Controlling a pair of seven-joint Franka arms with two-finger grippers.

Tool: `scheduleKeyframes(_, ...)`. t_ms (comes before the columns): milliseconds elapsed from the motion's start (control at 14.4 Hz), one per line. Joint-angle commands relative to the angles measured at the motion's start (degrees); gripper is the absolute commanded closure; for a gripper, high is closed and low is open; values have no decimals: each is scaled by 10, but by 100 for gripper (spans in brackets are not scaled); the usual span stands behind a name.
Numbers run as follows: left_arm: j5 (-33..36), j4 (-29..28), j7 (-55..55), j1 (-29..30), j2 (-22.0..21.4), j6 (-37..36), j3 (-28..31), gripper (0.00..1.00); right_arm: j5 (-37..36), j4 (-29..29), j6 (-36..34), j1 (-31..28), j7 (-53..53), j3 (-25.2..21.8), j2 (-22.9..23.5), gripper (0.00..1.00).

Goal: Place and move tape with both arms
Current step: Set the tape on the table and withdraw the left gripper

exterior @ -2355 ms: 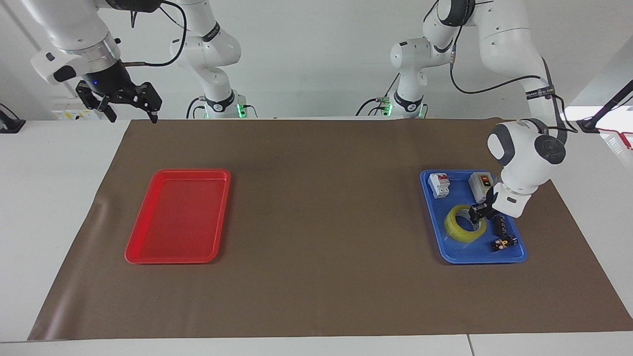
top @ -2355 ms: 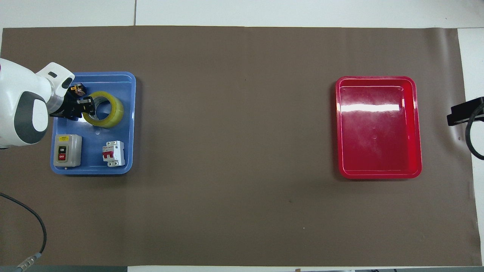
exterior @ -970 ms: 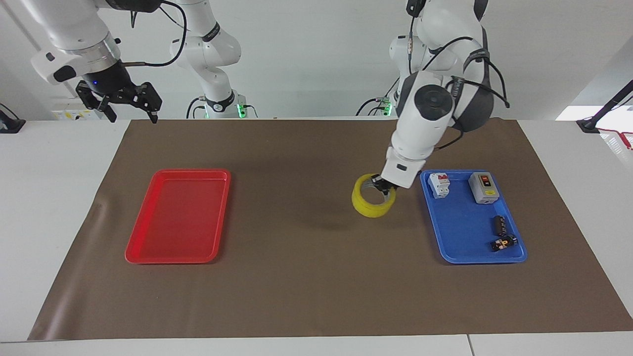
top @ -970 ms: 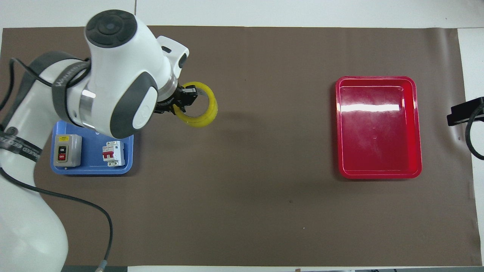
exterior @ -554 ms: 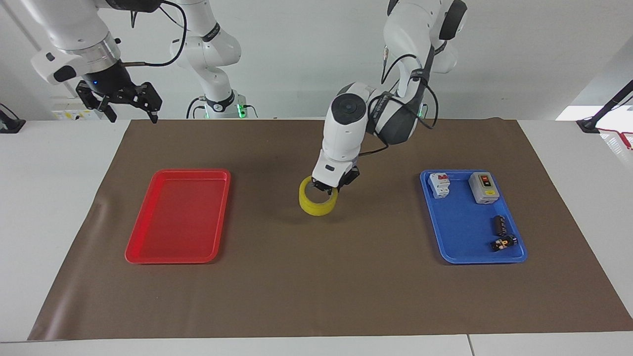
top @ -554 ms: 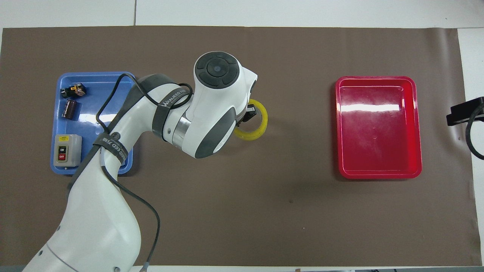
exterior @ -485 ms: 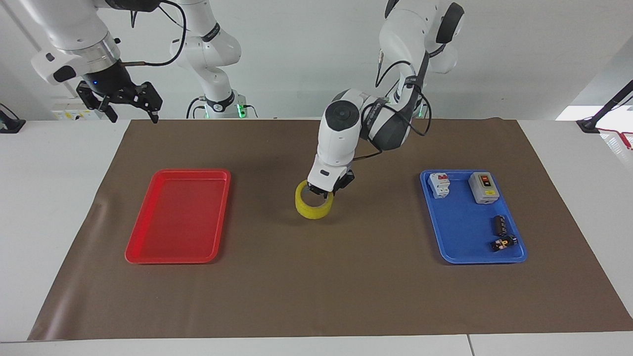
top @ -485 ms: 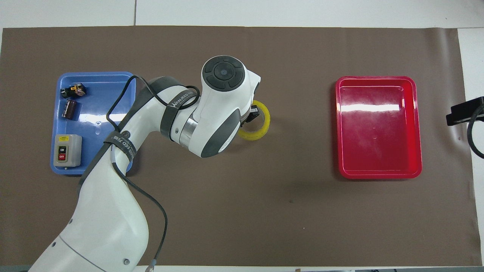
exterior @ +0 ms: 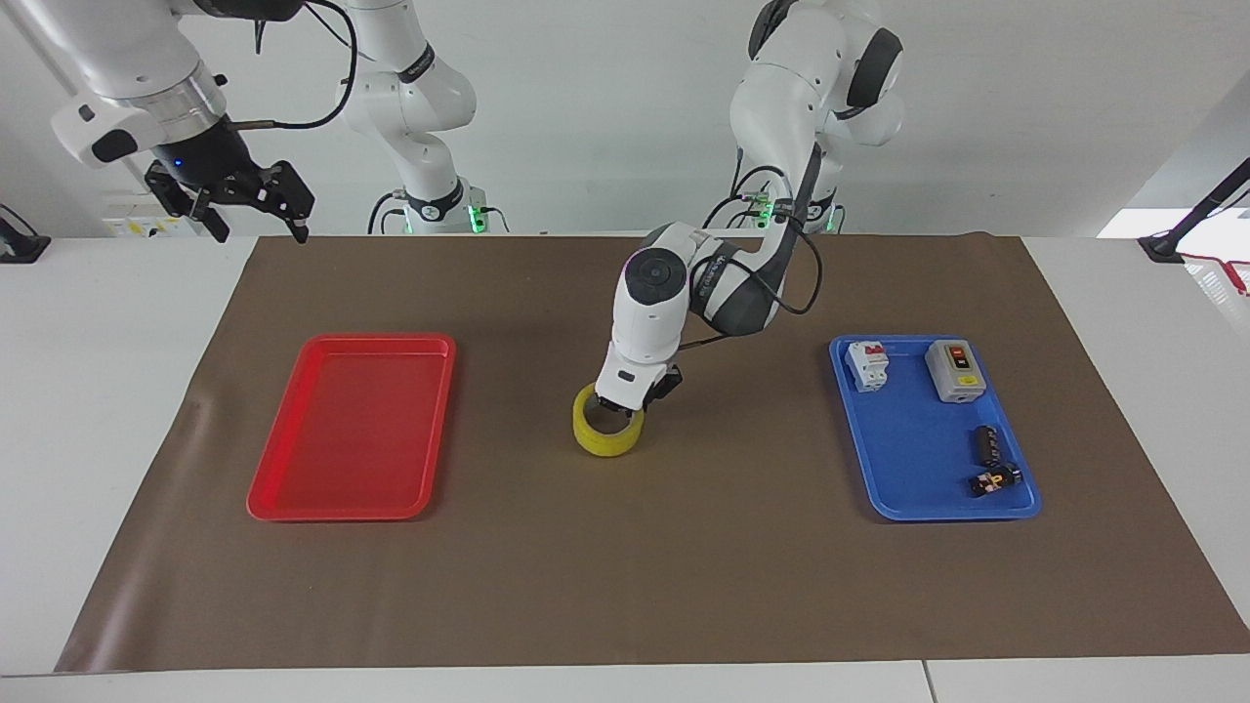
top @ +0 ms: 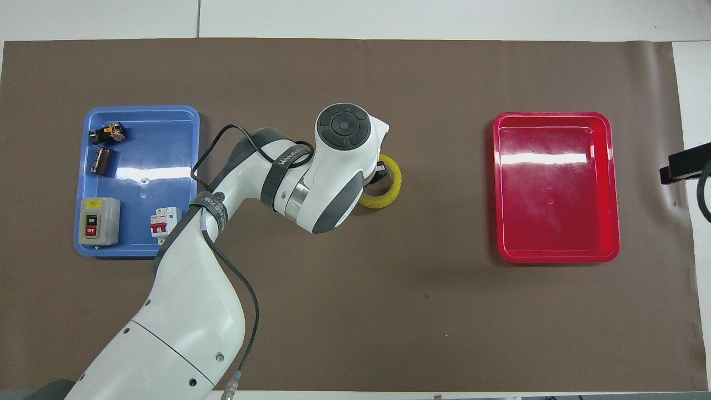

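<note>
Facing view: the left arm's black two-finger gripper (exterior: 632,400) is down at the middle of the brown paper mat (exterior: 684,586), clamped on the rim of the roll of translucent yellow packing tape (exterior: 606,434), on the side of the roll nearer the robots. Roll lies flat, hole up, low on the mat or touching it; cannot tell which. It sits between the flat red plastic tray (exterior: 352,426) and the flat blue plastic tray (exterior: 933,430), well apart from both. Right arm waits; its black gripper (exterior: 256,200) hangs high over the table edge at the right arm's end, fingers spread wide, holding nothing. Blue tray holds a white circuit breaker with red toggle (exterior: 867,364), a grey on/off switch box (exterior: 954,370), a dark cylinder part (exterior: 988,444) and a small black-and-orange part (exterior: 993,480).

Overhead view: the left arm's white wrist covers much of the roll (top: 390,188); only a black bit of the left gripper (top: 381,171) shows at the roll's rim. Roll is over the mat (top: 355,311) centre, between the blue tray (top: 166,144) and the red tray (top: 555,244). Switch box (top: 98,221) and breaker (top: 162,220) sit at the blue tray's nearer edge, the dark cylinder (top: 103,160) and black-orange part (top: 109,132) farther out. Only a black edge of the right gripper (top: 684,163) shows at the frame border.
</note>
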Motion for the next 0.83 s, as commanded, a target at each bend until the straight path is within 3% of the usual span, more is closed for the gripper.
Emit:
scheduleKeyframes(0, -14, -49, -6, -9, -28, 34, 10, 100, 3, -16, 16, -2, -11, 2, -10, 0)
scheduleKeyframes(139, -14, -61, -6, -14, -33, 39, 10, 100, 2, -19, 25, -1, -12, 3, -11, 0)
scheduleKeyframes(208, -14, -60, -6, -14, -33, 39, 10, 80, 2, -19, 26, -1, -12, 3, -11, 0)
scheduleKeyframes(277, -14, -57, -7, -14, -33, 36, 10, 24, 1, -20, 26, -1, -12, 3, -11, 0)
scheduleKeyframes(346, -11, -54, -8, -15, -33, 30, 11, 0, -1, -20, 26, -1, -11, 3, -11, 0)
scheduleKeyframes(554, -10, -20, -8, -8, -37, -24, 15, 0, -6, -19, 26, 0, -10, 6, -11, 0)
scheduleKeyframes(762, -11, -26, -3, -2, -113, -75, 64, 0, -6, -19, 27, 0, -10, 7, -11, 0)
